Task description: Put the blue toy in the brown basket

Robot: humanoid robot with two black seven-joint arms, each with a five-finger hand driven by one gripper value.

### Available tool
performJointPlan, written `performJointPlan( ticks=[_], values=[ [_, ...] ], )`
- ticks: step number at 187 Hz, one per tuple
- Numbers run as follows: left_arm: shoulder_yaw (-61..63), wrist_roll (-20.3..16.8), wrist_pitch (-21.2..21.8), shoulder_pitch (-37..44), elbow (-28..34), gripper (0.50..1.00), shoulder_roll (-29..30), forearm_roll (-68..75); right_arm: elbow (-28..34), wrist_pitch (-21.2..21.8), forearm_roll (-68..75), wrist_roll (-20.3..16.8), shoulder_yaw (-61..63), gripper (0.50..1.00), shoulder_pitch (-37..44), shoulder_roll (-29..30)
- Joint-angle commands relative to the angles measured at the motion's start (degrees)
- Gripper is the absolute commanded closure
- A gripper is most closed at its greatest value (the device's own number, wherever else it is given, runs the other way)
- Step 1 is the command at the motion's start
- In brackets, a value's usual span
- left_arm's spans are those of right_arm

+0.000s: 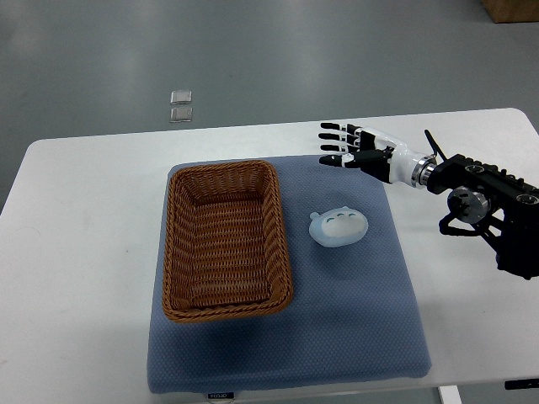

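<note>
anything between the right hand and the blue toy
No object. In the top view, only bare blue mat separates the right hand, fingers spread, from the blue toy. The brown basket sits on the toy's other side.

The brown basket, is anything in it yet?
Empty. Only the woven bottom of the brown basket shows inside; the blue toy lies outside on the blue mat, to its right.

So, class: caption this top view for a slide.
Right hand open above blue toy, beside empty brown basket.
</note>
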Motion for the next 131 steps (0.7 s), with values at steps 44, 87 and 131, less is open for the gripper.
performJointPlan(
  ticks=[44,87,131],
  values=[
    [0.07,0.00,0.00,-0.05,-0.06,0.500,0.00,0.00,6.52,3.64,-27.77,10.19,-0.65,0.591,0.08,-3.78],
    [0.16,0.00,0.00,-0.05,-0.06,0.500,0.00,0.00,12.31,4.34,-49.21,20.99,-1.27,0.591,0.26,-9.75],
    [0.16,0.00,0.00,-0.05,-0.06,0.500,0.00,0.00,18.56,3.46,-54.75,27.26,-11.82,0.593,3.86,-16.26]
  ],
)
